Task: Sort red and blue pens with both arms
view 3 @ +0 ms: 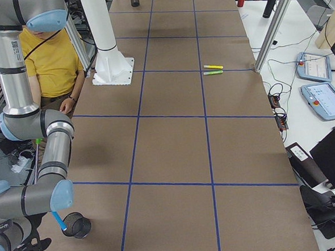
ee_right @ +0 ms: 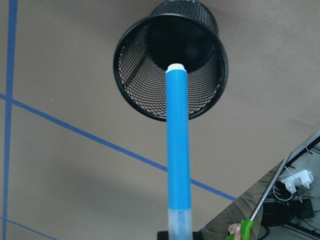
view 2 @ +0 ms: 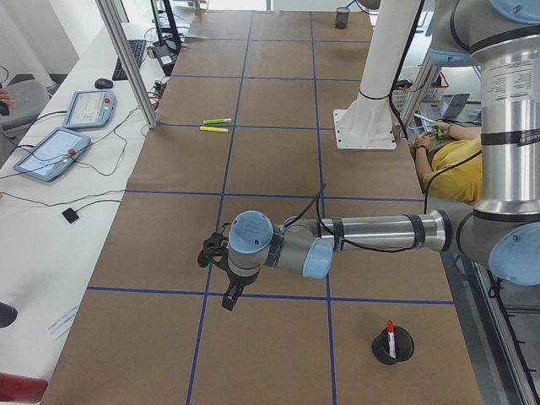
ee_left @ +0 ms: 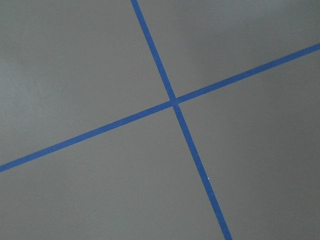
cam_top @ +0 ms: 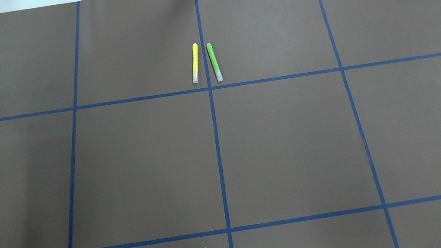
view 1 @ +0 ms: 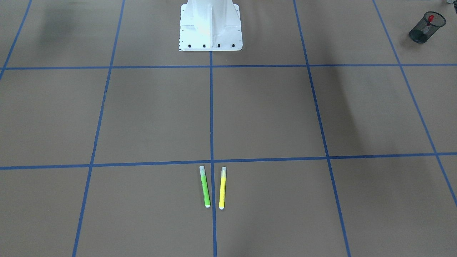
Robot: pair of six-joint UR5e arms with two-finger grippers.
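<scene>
The blue pen point(ee_right: 178, 150) hangs from my right gripper point(ee_right: 175, 234), which is shut on its clear-capped end at the bottom edge of the right wrist view. Its white end points into the mouth of a black mesh cup point(ee_right: 170, 65). From the right side the blue pen point(view 3: 58, 219) slants at the rim of that cup point(view 3: 77, 226). The red pen point(view 2: 390, 331) stands upright in a second mesh cup point(view 2: 393, 346), which also shows at the front-facing view's top right with the red pen point(view 1: 431, 18) inside. My left gripper point(view 2: 228, 297) hovers over the table near a tape crossing. I cannot tell whether it is open or shut.
A green highlighter point(cam_top: 214, 62) and a yellow highlighter point(cam_top: 195, 63) lie side by side on either side of the centre tape line, at the far middle of the table. The white pedestal point(view 1: 210, 26) stands at the robot's side. A seated person in yellow point(view 3: 52, 58) is beside the table.
</scene>
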